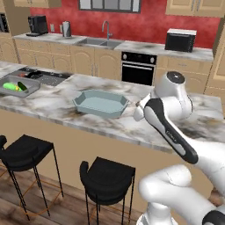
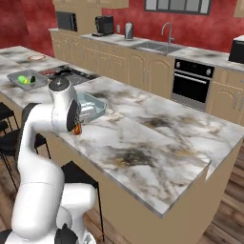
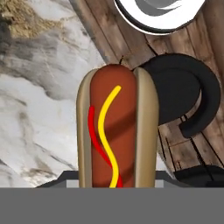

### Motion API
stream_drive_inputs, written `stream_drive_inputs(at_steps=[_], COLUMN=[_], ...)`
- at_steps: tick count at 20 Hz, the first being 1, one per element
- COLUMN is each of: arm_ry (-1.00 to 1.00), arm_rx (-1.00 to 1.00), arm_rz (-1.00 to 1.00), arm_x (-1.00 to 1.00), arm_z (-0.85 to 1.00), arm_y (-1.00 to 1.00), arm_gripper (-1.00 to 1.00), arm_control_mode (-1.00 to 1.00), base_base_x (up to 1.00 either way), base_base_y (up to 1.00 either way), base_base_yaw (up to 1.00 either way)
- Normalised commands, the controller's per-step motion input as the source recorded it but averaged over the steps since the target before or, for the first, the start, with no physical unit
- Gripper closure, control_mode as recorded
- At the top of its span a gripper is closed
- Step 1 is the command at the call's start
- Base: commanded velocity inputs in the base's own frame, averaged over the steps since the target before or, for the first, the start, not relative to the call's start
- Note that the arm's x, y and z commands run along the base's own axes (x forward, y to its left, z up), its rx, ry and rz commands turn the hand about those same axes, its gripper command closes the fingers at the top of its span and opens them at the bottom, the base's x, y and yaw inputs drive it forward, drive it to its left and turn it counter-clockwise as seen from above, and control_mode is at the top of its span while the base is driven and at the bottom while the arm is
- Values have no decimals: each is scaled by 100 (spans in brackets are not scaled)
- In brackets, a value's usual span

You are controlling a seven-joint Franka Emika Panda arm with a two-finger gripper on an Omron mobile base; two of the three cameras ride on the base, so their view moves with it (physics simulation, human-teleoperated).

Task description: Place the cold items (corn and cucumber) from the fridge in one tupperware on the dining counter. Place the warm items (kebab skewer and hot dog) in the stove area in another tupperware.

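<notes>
A hot dog (image 3: 114,131) with red and yellow sauce lines stands between my fingers in the hand view, over the marble counter's front edge. My gripper (image 2: 81,121) is shut on it; a bit of the hot dog (image 2: 77,128) shows under the hand. Just left of the hand an empty blue-grey tupperware (image 1: 100,103) (image 2: 94,104) rests on the dining counter (image 1: 66,110). A second, grey tupperware (image 1: 16,86) (image 2: 26,79) at the far left holds the yellow corn (image 1: 14,87) and the green cucumber (image 1: 22,85).
Two black bar stools (image 1: 27,151) (image 1: 108,178) stand below the counter's front edge; one stool (image 3: 183,100) lies under the hand. A black cooktop (image 1: 40,76) sits behind the grey tupperware. Sink, oven and microwave line the back wall.
</notes>
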Motion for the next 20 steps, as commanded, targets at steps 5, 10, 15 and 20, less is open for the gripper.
stream_drive_inputs(at_steps=[5, 10, 15, 20], arm_ry=[15, 2, -7, -15], arm_rx=[-1, -3, -1, 0], arm_rz=[-1, -1, -1, -1], arm_x=[86, 92, 83, 81], arm_z=[60, -11, -53, -69], arm_y=[27, 53, 48, 31], arm_gripper=[100, 100, 100, 100], arm_control_mode=[-100, -100, -100, -100], base_base_x=[0, 0, 0, 0], base_base_y=[0, 0, 0, 0], base_base_yaw=[0, 0, 0, 0])
